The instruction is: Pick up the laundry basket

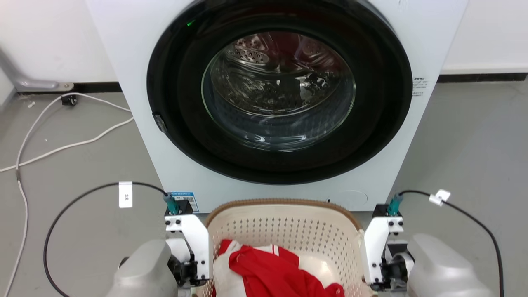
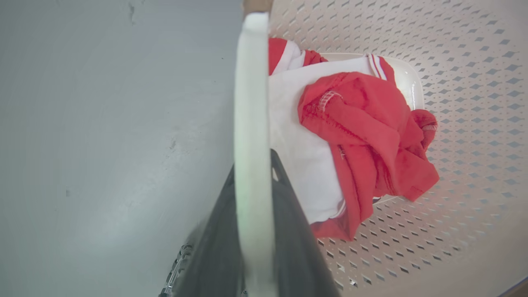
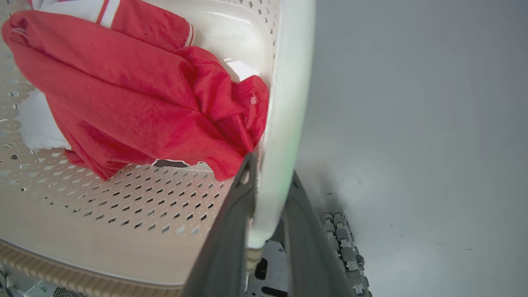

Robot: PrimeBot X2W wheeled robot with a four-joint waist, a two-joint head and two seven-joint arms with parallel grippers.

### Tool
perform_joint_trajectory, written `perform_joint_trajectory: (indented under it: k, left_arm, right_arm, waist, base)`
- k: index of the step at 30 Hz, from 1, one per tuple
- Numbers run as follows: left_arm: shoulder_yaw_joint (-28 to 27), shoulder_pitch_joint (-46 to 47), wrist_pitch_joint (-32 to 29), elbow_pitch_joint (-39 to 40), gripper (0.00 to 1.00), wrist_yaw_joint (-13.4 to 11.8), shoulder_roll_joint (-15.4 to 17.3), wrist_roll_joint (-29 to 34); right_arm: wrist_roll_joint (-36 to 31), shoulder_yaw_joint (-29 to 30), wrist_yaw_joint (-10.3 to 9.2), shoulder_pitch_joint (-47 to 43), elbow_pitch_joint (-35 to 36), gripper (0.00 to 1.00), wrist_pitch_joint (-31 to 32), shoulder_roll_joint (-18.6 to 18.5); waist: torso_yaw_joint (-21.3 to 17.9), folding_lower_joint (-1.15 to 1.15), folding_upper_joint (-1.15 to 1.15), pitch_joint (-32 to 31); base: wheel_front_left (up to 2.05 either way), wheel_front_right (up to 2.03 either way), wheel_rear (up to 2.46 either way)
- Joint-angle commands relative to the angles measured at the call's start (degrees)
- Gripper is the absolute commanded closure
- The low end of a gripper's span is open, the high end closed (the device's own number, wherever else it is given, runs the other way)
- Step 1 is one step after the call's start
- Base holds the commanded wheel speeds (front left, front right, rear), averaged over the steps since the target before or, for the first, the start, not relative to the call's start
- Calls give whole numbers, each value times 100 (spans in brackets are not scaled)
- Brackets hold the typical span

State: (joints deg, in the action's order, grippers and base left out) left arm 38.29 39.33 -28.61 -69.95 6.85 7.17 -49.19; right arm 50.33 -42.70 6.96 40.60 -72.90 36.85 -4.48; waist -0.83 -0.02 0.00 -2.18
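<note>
1. Far left, head view: a white cable point(image 1: 62, 147) runs across the grey floor point(image 1: 474, 144). Nearer the robot, the left black cable point(image 1: 144, 184), which carries a white tag point(image 1: 125, 194), arcs up to the left wrist.

2. Left gripper point(image 2: 253, 165): the two dark fingers straddle the left side handle point(image 2: 251, 103) of the laundry basket point(image 1: 288, 235). One finger is inside the basket and one is outside. The jaws are clamped against both faces of the handle.

3. Laundry basket: it sits at the bottom centre of the head view, between the two wrists and directly in front of the washing machine point(image 1: 123, 41). Its brown rim point(image 1: 280, 202) overlaps the lower edge of the machine's front panel in that view. The pictures do not show whether the basket rests on the floor.

4. Contents: a crumpled red and white garment point(image 1: 268, 268) lies on the basket bottom, against the perforated wall.

5. Washing machine: a front-loader behind the basket. Its round glass door point(image 1: 278, 90) is closed, with the perforated metal drum visible through it.

6. Right gripper point(image 3: 272, 169): the fingers straddle the right side handle point(image 3: 288, 82), one on the inner face and one on the outer face. The jaws are clamped on it.

7. Far right: the right black cable point(image 1: 474, 218) loops from the right wrist over the floor.
</note>
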Motion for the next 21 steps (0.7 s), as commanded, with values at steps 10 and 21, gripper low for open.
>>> perform_joint_trajectory:
  k: [10, 21]
  left_arm:
    - [318, -280, -53, 165, 100, 111, -319, -168]
    - [482, -358, 37, 150, 100, 112, -294, -340]
  right_arm:
    - [169, -112, 96, -291, 19, 100, 92, 289]
    - [225, -162, 96, -202, -24, 100, 88, 286]
  waist:
    - [86, 2, 0, -246]
    - [83, 2, 0, -299]
  base:
    - [0, 0, 0]
    - [0, 0, 0]
